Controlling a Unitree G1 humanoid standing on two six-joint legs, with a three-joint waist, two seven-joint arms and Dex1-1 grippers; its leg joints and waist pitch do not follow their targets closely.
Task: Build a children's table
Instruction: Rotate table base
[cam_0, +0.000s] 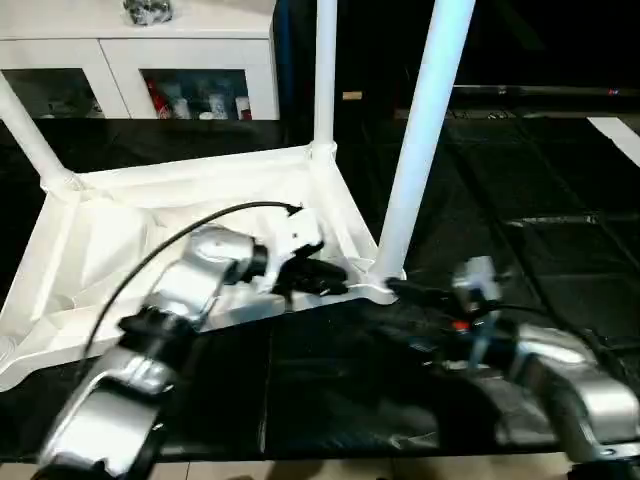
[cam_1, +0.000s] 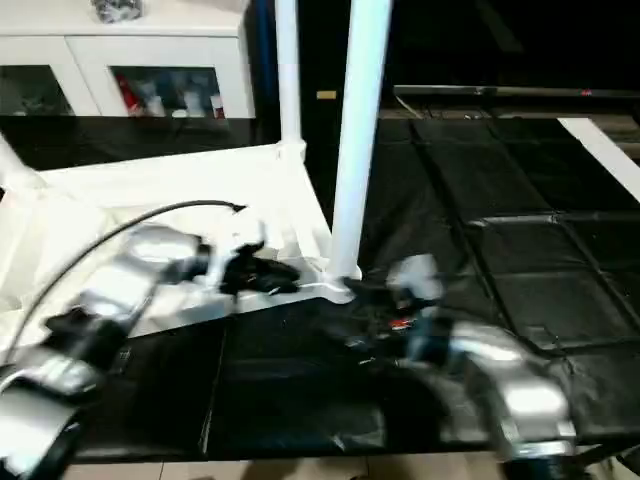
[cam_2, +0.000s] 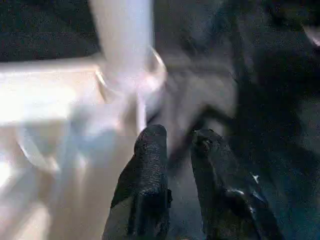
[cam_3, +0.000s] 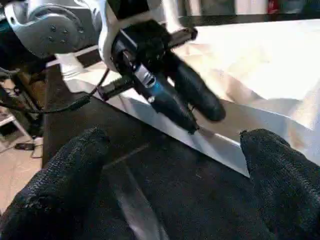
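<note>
The right gripper (cam_3: 170, 175) gapes wide and empty; the left gripper (cam_2: 177, 145) hangs slightly parted at the upturned white ribbed plastic tabletop (cam_0: 150, 240) on the black mat (cam_0: 520, 260). Light, stiff, slick — grasp white tubular legs (cam_0: 420, 140) low, near sockets.

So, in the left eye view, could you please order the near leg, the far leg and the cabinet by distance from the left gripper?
1. Near leg: beside the left gripper, at the tabletop's near corner.
2. Far leg: at the corner behind.
3. Cabinet: at the back.
</note>
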